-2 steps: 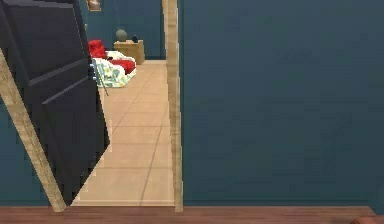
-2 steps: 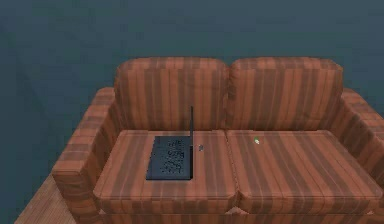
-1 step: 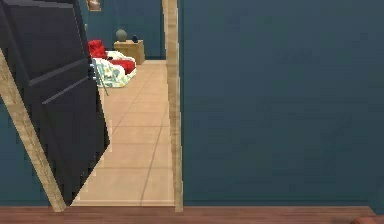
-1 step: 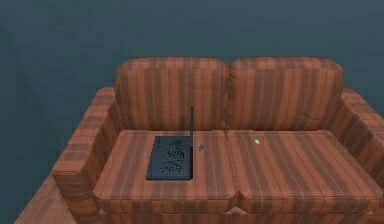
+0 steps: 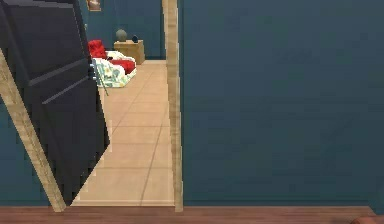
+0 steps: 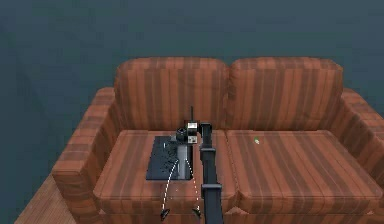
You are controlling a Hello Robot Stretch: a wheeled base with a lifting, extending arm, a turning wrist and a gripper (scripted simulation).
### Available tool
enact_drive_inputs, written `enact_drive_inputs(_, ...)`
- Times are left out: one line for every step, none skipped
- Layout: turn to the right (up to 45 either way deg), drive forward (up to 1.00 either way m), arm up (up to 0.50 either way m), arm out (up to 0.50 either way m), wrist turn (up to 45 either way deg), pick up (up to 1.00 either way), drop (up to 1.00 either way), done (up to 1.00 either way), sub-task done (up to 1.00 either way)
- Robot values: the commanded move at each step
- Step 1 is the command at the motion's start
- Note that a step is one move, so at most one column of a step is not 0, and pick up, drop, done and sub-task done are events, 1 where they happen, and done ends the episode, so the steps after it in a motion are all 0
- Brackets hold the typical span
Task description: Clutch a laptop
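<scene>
Laptop on the sofa seat

A dark, flat laptop point(image 6: 160, 160) lies on a striped red-brown sofa point(image 6: 280, 95), on the seat at the arm side view's left. The arm point(image 6: 212, 185) reaches over that seat, and the gripper point(image 6: 180, 195) is at the laptop. I cannot tell if it holds anything. In the forward view a dark door point(image 5: 50, 90) stands open beside a blue wall point(image 5: 280, 100). A tan tile floor point(image 5: 140, 130) leads to something red point(image 5: 97, 47) and a wooden cabinet point(image 5: 128, 50).
</scene>
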Motion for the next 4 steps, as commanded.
enact_drive_inputs(0.0, 0.00, 0.00, 0.00, 45.0, 0.00, 0.00, 0.00, 0.00)
enact_drive_inputs(0.0, 0.00, 0.00, 0.00, 45.0, 0.00, 0.00, 0.00, 0.00)
enact_drive_inputs(0.0, 0.00, 0.00, 0.00, 45.0, 0.00, 0.00, 0.00, 0.00)
enact_drive_inputs(0.0, 0.00, 0.00, 0.00, 36.0, 0.00, 0.00, 0.00, 0.00)
